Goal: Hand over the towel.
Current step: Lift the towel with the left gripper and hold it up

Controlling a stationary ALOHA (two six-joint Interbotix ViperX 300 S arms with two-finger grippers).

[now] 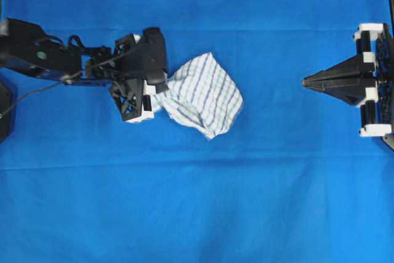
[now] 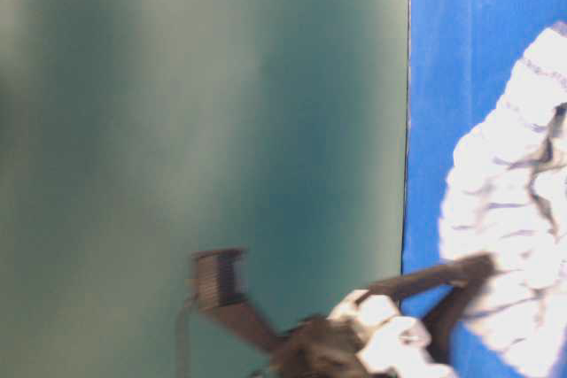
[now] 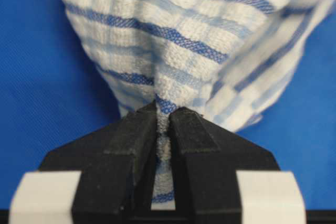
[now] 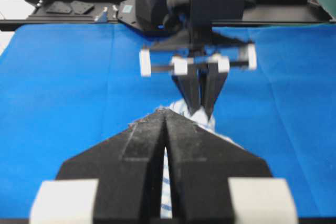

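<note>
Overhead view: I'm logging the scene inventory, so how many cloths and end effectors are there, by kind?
Checked towel: 1
Plain blue cloth: 1
End effectors: 2, left end effector and right end effector
Total: 4

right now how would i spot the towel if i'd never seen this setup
Start from the blue cloth covering the whole table, then find the left tool, shut on a bunch of fabric. That is the towel: small, crumpled, white with thin blue checks, the only patterned thing there.
</note>
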